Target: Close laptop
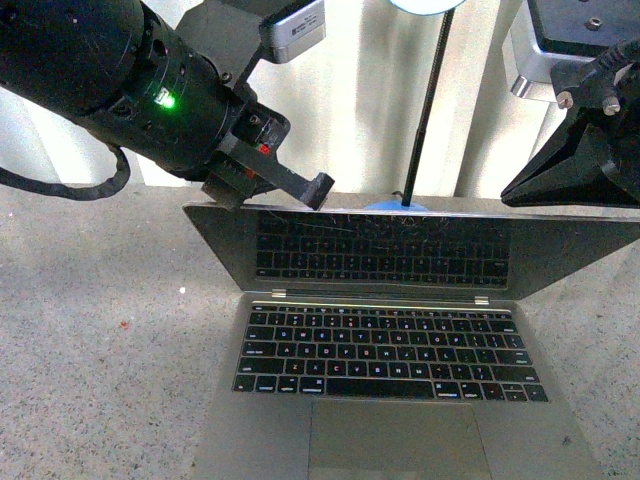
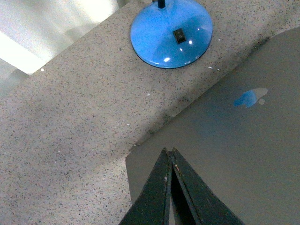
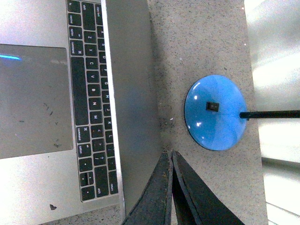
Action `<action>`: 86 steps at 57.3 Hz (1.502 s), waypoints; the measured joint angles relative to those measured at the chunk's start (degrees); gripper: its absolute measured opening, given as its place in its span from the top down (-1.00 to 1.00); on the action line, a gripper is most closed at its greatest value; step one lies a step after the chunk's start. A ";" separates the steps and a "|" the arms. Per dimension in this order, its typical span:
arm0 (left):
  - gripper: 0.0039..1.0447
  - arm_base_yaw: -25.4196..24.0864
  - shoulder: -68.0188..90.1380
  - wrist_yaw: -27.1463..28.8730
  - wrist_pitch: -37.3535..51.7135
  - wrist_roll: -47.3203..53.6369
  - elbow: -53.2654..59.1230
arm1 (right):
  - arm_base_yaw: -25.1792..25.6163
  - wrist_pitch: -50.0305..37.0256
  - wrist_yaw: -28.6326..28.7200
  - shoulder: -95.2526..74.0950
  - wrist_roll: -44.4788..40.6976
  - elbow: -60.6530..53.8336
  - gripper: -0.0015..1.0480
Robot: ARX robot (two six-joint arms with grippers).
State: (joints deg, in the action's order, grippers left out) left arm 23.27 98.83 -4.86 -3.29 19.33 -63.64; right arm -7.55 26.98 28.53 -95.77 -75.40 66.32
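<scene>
The left gripper [image 1: 318,189], fingers pressed together on nothing, is hovering over the back of the lid [image 2: 225,154] near one top corner. The laptop [image 1: 385,350] is sitting open just under and ahead of both grippers' fingertips, lid leaning forward. It is looking stiff, heavy and slick, its screen [image 1: 380,245] fragile, so pushing flat on the lid's upper edge is seeming wiser than pinching. The right gripper [image 1: 508,193], fingers likewise closed and empty, is hanging by the opposite corner. A speckled counter [image 1: 90,330] is lying beneath; a blue lamp base [image 2: 171,33] is standing just beyond the fingertips, pale curtain [image 1: 350,90] behind.
</scene>
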 joint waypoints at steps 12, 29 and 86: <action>0.94 0.00 -0.07 0.04 0.35 0.11 0.68 | 0.00 0.20 0.02 0.20 -0.15 -0.85 0.94; 0.94 0.00 -0.81 -0.81 -0.48 0.20 0.76 | -0.07 0.31 0.02 0.33 -0.33 -1.68 0.94; 0.94 0.68 -0.94 -3.23 1.44 -0.11 6.12 | -0.76 0.15 -0.66 0.31 -2.03 -5.97 0.94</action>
State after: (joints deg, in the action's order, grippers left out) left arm 23.94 97.89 -8.10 -1.85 19.22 -57.52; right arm -8.32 27.14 27.88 -95.46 -77.43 60.36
